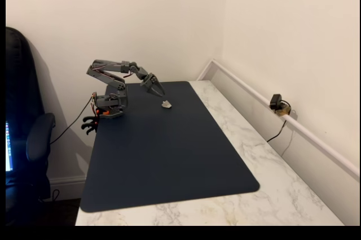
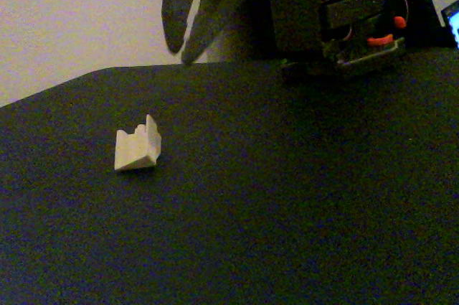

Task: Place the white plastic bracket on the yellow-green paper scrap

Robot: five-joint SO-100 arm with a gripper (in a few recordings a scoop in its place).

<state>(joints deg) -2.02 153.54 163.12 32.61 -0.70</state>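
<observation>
The white plastic bracket (image 1: 166, 104) lies on the dark mat near its far edge; up close it is an off-white angular piece (image 2: 138, 148) resting flat. The yellow-green paper scrap is hidden or out of view. My gripper (image 1: 159, 91) hangs above the mat, just behind and left of the bracket, pointing down at it. In the close fixed view the gripper (image 2: 181, 55) sits above and right of the bracket, apart from it. Its fingers (image 2: 176, 25) stand a little apart at the tips with nothing between them.
The dark mat (image 1: 169, 161) covers most of a marble tabletop (image 1: 271, 172). The arm's base (image 1: 110, 107) is clamped at the mat's far left corner. A small camera (image 1: 277, 103) sits by the right wall rail. An office chair (image 1: 28, 138) stands at the left.
</observation>
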